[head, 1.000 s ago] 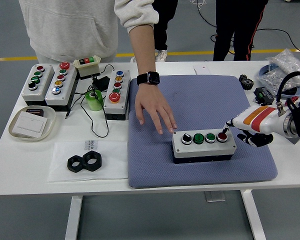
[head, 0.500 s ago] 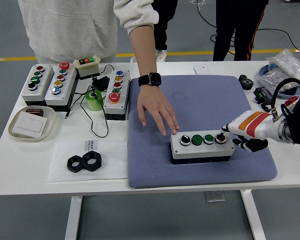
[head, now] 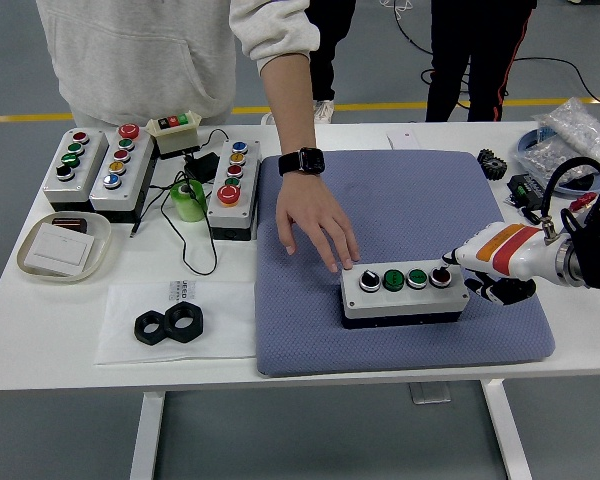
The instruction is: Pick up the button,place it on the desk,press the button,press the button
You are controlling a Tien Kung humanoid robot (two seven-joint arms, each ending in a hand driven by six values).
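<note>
now right hand [head: 480, 272] fingertip touching button box [head: 404, 295] red button [head: 440, 277]

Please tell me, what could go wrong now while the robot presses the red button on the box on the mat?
1. The right hand pushes the red button from the side, so the box may slide on the soft mat.
2. The person's hand rests right by the box's left end; a sliding box could hit its fingers.
3. The finger sits at the button's edge and might slip off without pressing it fully.
</note>
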